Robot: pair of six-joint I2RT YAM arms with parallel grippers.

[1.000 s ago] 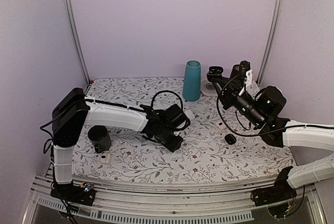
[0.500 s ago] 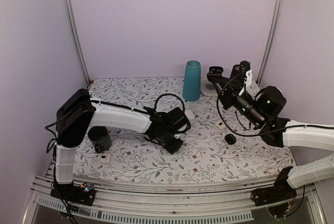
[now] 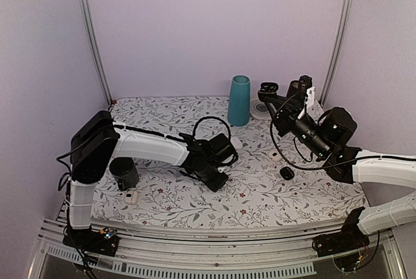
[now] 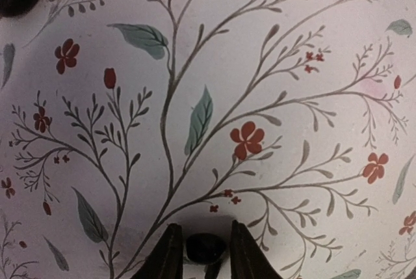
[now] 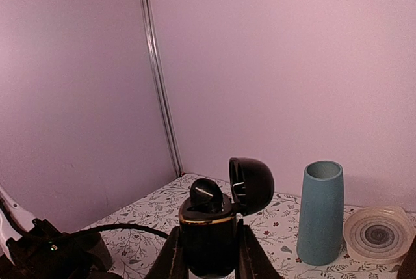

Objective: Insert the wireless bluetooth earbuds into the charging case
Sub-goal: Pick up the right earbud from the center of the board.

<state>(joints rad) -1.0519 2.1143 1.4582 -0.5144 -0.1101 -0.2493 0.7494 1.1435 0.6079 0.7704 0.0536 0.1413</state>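
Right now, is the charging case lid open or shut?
Open: the charging case stands upright, its domed lid swung back on the hinge, one earbud showing in the mouth.

charging case (image 5: 208, 240): black, gold rim | tumbler (image 5: 319, 211): teal | tablecloth (image 4: 305, 45): white, red flowers, grey-green leaves

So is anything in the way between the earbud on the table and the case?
Nothing visible. The earbud sits between the left tool's fingers; the charging case, lid open, is held up by the right tool.
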